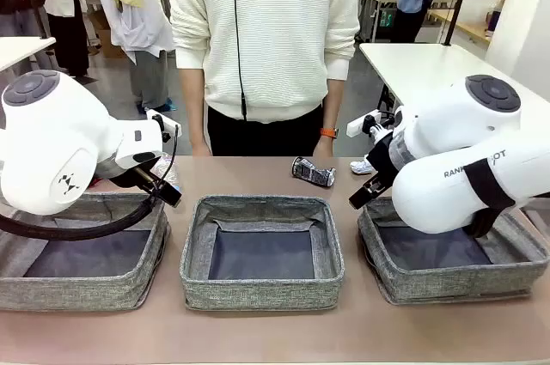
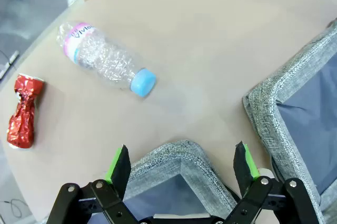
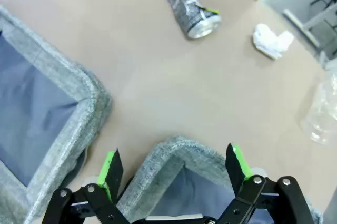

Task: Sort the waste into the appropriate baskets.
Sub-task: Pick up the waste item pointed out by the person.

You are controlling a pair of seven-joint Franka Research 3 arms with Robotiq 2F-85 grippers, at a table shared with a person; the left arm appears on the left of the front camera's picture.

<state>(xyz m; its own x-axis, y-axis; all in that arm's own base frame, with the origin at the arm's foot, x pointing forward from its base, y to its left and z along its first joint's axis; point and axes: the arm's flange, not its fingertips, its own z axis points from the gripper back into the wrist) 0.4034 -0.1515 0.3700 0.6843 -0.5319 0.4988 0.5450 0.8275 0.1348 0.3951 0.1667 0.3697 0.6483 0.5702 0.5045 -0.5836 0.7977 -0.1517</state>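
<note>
Three grey woven baskets stand in a row: left (image 1: 86, 292), middle (image 1: 258, 292) and right (image 1: 447, 283), all showing bare dark bottoms. My left gripper (image 2: 181, 154) hangs open over the left basket's far corner (image 2: 174, 155). Beyond it on the table lie a clear bottle (image 2: 102, 58) with a purple label and blue cap, and a crushed red can (image 2: 22, 110). My right gripper (image 3: 173, 159) is open above the right basket's far corner (image 3: 179, 150). Past it lie a crushed black-silver can (image 3: 189, 5), a white tissue wad (image 3: 271, 40) and crumpled clear plastic (image 3: 321, 108).
A person in a white sweater (image 1: 266, 30) stands at the far edge, one hand (image 1: 325, 146) hanging just behind the black-silver can (image 1: 313, 172). Bare tabletop (image 1: 249, 178) runs between the baskets and the litter. Both bulky arm bodies hang over the outer baskets.
</note>
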